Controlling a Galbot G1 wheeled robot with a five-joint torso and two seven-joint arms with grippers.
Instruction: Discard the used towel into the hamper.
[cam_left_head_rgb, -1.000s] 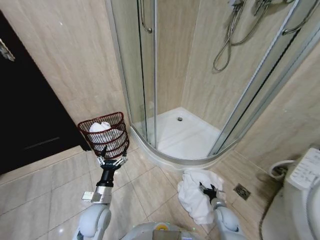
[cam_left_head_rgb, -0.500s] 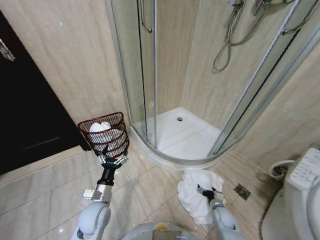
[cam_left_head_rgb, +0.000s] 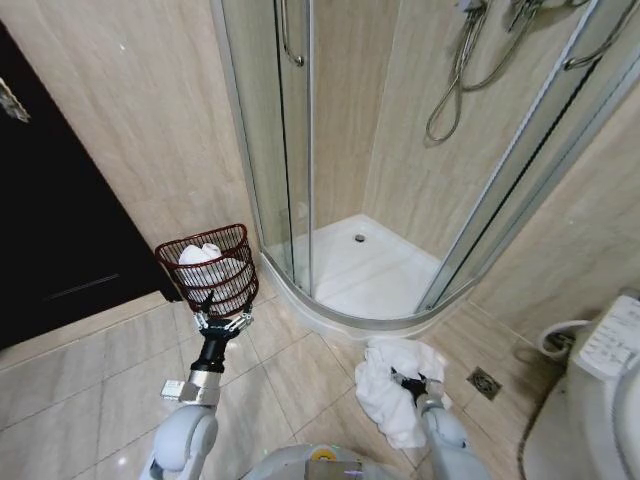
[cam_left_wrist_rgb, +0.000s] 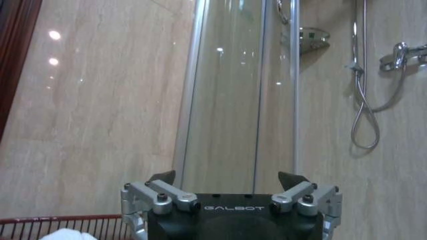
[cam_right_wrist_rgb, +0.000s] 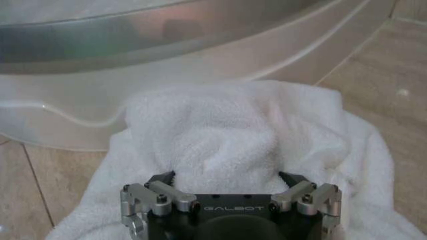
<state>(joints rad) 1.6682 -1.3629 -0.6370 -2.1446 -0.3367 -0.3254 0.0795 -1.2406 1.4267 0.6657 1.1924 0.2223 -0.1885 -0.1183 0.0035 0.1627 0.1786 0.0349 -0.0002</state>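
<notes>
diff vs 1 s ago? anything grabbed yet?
The right gripper has edged forward and toward the left, deeper onto the white towel heaped on the floor by the shower base. In the right wrist view its fingers are open, straddling a bunched fold, so nothing is gripped yet. The left gripper, open, stays in front of the hamper; the hamper and the towel have not visibly shifted.

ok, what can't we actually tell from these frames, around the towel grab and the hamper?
- Right claw on the crumpled white towel: right wrist view, fingertips sit in the folds, so contact underneath is hidden.
- Floor under the towel: head view, covered by cloth.
- Reddish-brown wire hamper: left wrist view cuts it at the edge; white cloth inside hides its bottom in the head view.
- Left claw, open beside the hamper: gap between them unclear.
</notes>
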